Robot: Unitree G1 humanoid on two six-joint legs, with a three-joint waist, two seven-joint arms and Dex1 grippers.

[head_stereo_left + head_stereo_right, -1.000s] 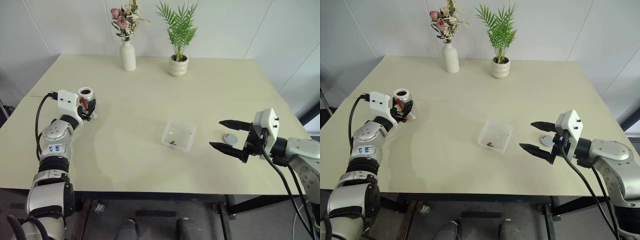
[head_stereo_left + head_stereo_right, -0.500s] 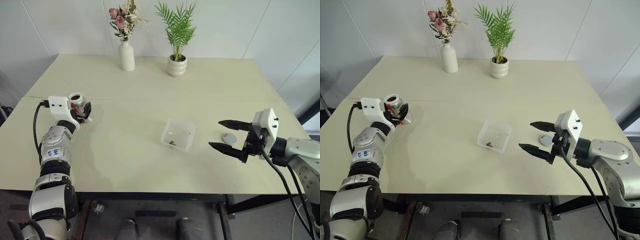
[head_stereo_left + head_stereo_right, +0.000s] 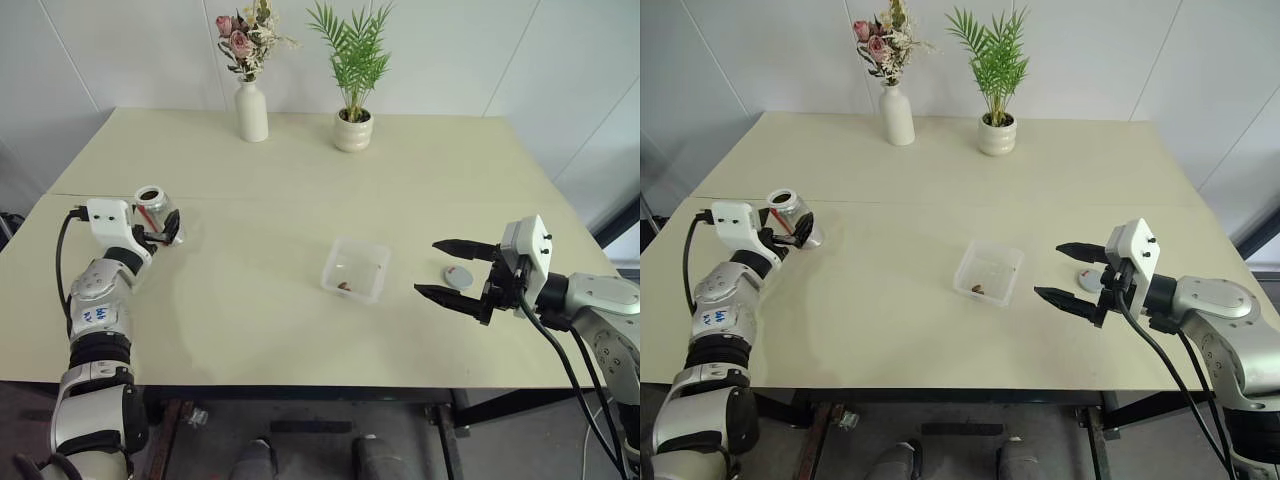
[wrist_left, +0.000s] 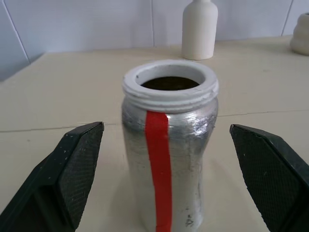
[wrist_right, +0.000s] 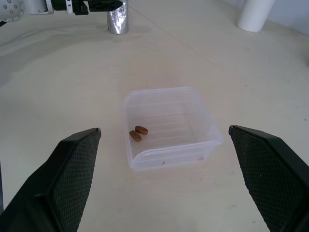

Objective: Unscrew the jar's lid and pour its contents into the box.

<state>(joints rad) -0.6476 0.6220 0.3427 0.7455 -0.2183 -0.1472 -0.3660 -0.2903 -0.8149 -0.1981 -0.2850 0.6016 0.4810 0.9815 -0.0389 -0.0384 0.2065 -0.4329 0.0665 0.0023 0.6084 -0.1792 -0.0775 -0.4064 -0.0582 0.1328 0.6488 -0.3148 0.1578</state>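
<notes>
At the left edge of your head view, the jar [image 3: 153, 207] stands upright and uncapped on the pale table [image 3: 300, 180], a red stripe running down its silvery side and a dark hollow showing below its white threaded mouth. The left gripper [image 4: 169, 181] sits with its jaws spread wide on either side of the jar, a clear gap between each black finger and the glass, so nothing is held.

Near the centre of the frame, the box [image 3: 357, 268] rests flat on the table. The contents [image 5: 138, 133], two small reddish-brown bits, lie side by side on its floor close to one wall.

At the right of the frame, the right gripper [image 3: 455, 283] hovers just beside the box, jaws wide apart and empty. The lid [image 3: 459, 276], grey with a red mark on top, lies flat on the table between its two fingers as seen from above.

At the top of the frame, a white vase [image 3: 252, 112] holds pink flowers, and beside it a white pot [image 3: 353, 131] holds a green plant.
</notes>
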